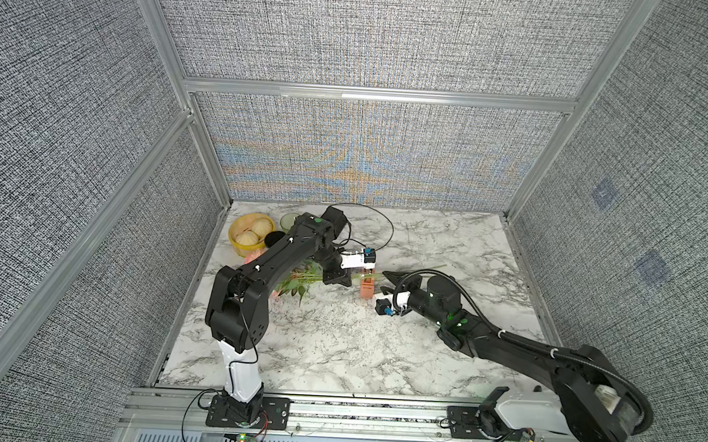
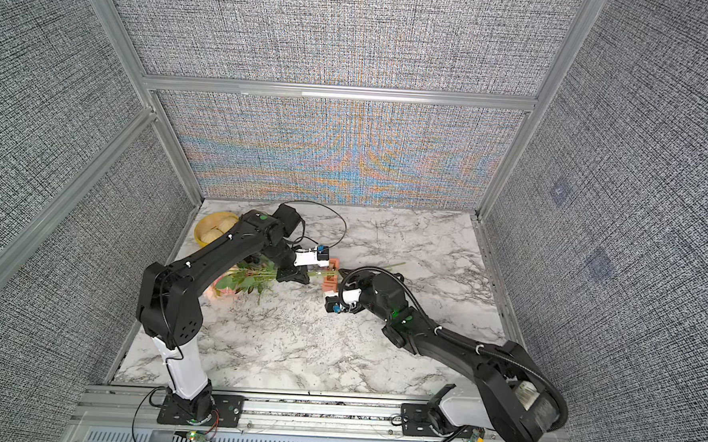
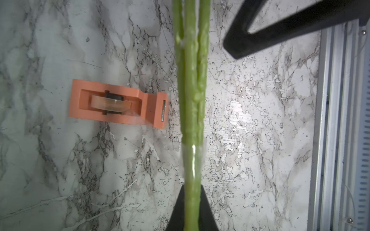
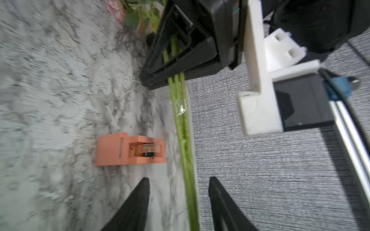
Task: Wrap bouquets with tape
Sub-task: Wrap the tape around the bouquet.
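At the far left of the counter point(image 1: 337, 346) you have a yellow bowl point(image 1: 232, 234) of buns and a green cup point(image 1: 289, 220). Neither plays a part here.

Next comes the bouquet point(image 1: 295, 283). Its pink heads and leaves lie near the left arm's elbow, and its stems point(image 3: 192, 90) run rightward. Your left tool point(image 3: 191, 192) is clenched on those stems, pinching them into one tight bundle. Just past its tip a band of clear tape point(image 3: 192, 160) already circles the bundle, glossy and snug from what the left wrist view shows.

The orange tape dispenser point(image 3: 118, 104) sits flat on the counter, its cutter end just beside the stems, which seem to pass above it. I cannot tell whether any strand joins the roll to the band.

Furthest right, your right tool point(image 4: 179, 180) stands released. Its fingers are spread and the free stem ends run through the gap without visibly touching either one.

I judge you are in the wrapping step, with one turn of tape on. The next move calls for the right tool either to press that band flat or to fetch a fresh length from the dispenser. Keep the left clamp firm meanwhile, because the stems would likely fan apart beyond the band. Bring the right tool in squarely so the thin stems don't bend.
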Controlling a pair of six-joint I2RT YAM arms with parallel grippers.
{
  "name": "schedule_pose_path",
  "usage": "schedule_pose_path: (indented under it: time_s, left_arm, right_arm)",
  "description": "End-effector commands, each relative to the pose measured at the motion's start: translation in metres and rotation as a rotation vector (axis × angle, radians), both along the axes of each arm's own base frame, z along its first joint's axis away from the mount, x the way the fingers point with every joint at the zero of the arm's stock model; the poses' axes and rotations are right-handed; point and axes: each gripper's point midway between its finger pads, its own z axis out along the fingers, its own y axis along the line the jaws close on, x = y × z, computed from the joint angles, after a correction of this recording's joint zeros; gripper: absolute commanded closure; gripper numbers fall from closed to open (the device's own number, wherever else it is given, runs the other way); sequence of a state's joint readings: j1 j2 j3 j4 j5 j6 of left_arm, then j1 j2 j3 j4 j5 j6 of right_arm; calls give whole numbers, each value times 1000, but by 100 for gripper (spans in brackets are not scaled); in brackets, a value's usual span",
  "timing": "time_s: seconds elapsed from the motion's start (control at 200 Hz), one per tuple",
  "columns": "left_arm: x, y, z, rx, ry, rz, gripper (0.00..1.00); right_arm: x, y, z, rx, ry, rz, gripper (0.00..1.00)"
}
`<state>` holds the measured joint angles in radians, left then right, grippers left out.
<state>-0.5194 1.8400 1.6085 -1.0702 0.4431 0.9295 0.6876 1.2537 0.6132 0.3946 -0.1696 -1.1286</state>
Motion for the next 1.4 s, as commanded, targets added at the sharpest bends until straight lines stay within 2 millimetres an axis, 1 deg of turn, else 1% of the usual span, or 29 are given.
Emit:
schedule_pose_path:
  time_s: [0.0, 0.045, 0.085, 0.135, 0.22, 0.23, 0.25, 0.26, 0.28, 0.315, 0.355, 0.4, 0.44, 0.475, 0.525, 0.56, 0.665, 0.735, 0.841, 0.886, 0.946, 1.061, 1.121, 1.191, 1.276, 1.396]
  left_arm:
    - [8, 0, 8, -6, -82, 23, 100]
    - [9, 0, 10, 2, -123, 26, 100]
    - [12, -1, 10, 14, -172, 27, 100]
    - [14, -2, 12, 35, -243, 27, 100]
    - [20, -6, 13, 54, -371, 26, 100]
    - [20, -6, 13, 56, -384, 22, 100]
    - [20, -7, 13, 56, -410, 16, 100]
    - [21, -7, 14, 57, -427, 16, 100]
    - [21, -8, 14, 58, -454, 17, 100]
    - [21, -9, 16, 55, -502, 8, 100]
    - [21, -11, 16, 50, -555, 1, 100]
    - [22, -13, 21, 31, -624, -4, 100]
    - [21, -15, 25, 6, -681, -18, 100]
    - [18, -17, 26, -16, -728, -50, 100]
    - [18, -19, 30, -21, -812, -74, 100]
    - [20, -23, 38, -47, -867, -59, 100]
    - [18, -26, 47, -94, -929, -59, 100]
    - [19, -27, 50, -102, -960, -54, 100]
    - [21, -30, 51, -106, -997, -65, 100]
    - [21, -32, 51, -112, -997, -68, 100]
    - [21, -33, 50, -116, -991, -71, 100]
    - [22, -35, 48, -116, -985, -72, 100]
    - [21, -35, 47, -118, -979, -70, 100]
    - [19, -36, 42, -110, -974, -87, 100]
    - [22, -34, 41, -96, -977, -74, 100]
    - [21, -33, 34, -88, -969, -84, 100]
  right_arm:
    - [-56, -5, -15, 33, 482, 48, 37]
    - [-71, -7, 2, 103, 639, 44, 33]
    - [-77, -9, 22, 185, 757, 23, 26]
    - [-80, -12, 46, 291, 900, -7, 19]
    - [-78, -21, 85, 462, 1130, 38, 15]
    - [-75, -24, 90, 485, 1152, 39, 15]
    - [-72, -29, 93, 519, 1209, 41, 15]
    - [-68, -31, 104, 546, 1216, 46, 15]
    - [-61, -35, 113, 586, 1254, 52, 15]
    - [-44, -44, 121, 654, 1306, 6, 14]
    - [-20, -56, 125, 725, 1346, -102, 14]
    - [0, -67, 122, 771, 1384, -205, 14]
    - [15, -74, 118, 786, 1403, -290, 14]
    - [27, -80, 107, 769, 1414, -384, 14]
    - [35, -80, 96, 719, 1446, -438, 14]
    - [38, -78, 89, 687, 1481, -454, 14]
    - [45, -70, 69, 590, 1566, -449, 14]
    - [41, -60, 58, 503, 1606, -386, 14]
    - [16, -40, 41, 297, 1649, -247, 15]
    - [9, -34, 33, 223, 1660, -216, 16]
    - [2, -25, 28, 167, 1682, -155, 17]
    - [7, -20, 19, 131, 1718, -126, 25]
    - [4, -17, 21, 126, 1729, -81, 29]
    - [0, -16, 24, 128, 1730, -24, 31]
    - [-2, -17, 19, 107, 1727, -22, 35]
    - [-4, -16, 20, 113, 1725, 2, 35]
